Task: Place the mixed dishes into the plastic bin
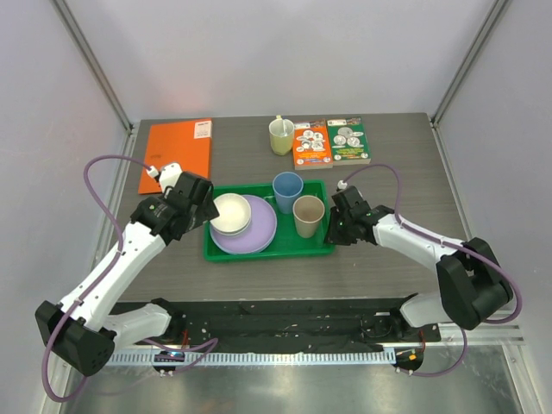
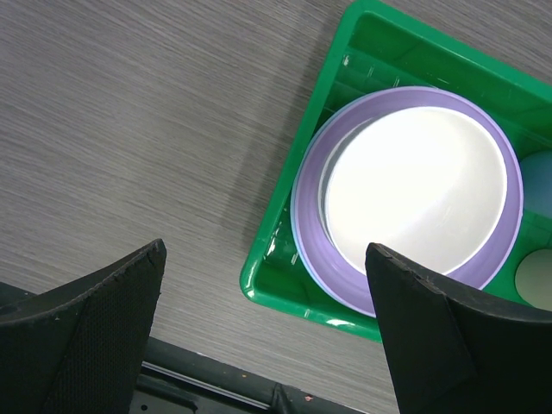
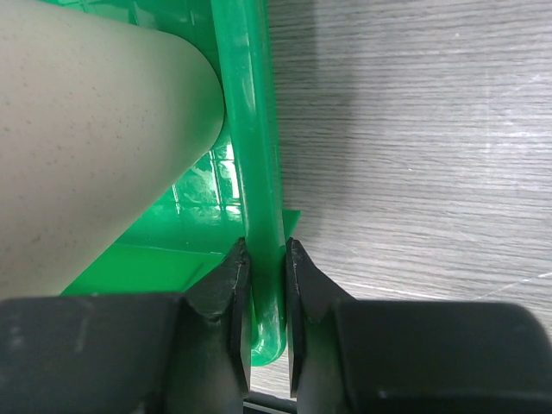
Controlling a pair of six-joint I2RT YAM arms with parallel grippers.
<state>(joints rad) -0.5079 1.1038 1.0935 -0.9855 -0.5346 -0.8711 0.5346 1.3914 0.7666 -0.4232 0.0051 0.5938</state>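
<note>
top external view: right gripper [image 1: 332, 226] clamps the rim of the plastic bin [image 1: 293, 250] while the left gripper [image 1: 203, 207] hangs wide open at the bin's left end.
the bright green bin sits mid-table [image 1: 405, 172] and holds a small cream bowl [image 1: 230, 212] stacked on a lilac plate [image 1: 259, 233], with a blue cup [image 1: 287, 191] and a beige cup [image 1: 308, 215] upright in its right half. the right wrist view shows the 2 fingers of the right gripper [image 3: 266, 259] pinching the bin's right wall [image 3: 250, 129], the beige cup [image 3: 95, 147] just inside it. the left wrist view shows the left gripper [image 2: 266, 248] spread above the bin's corner [image 2: 285, 285], gripping nothing, the bowl [image 2: 414, 190] and plate [image 2: 310, 216] below it. an orange folder [image 1: 177, 153], a pale yellow-green mug [image 1: 281, 136] with a spoon and 2 booklets [image 1: 312, 144] lie along the far edge.
</note>
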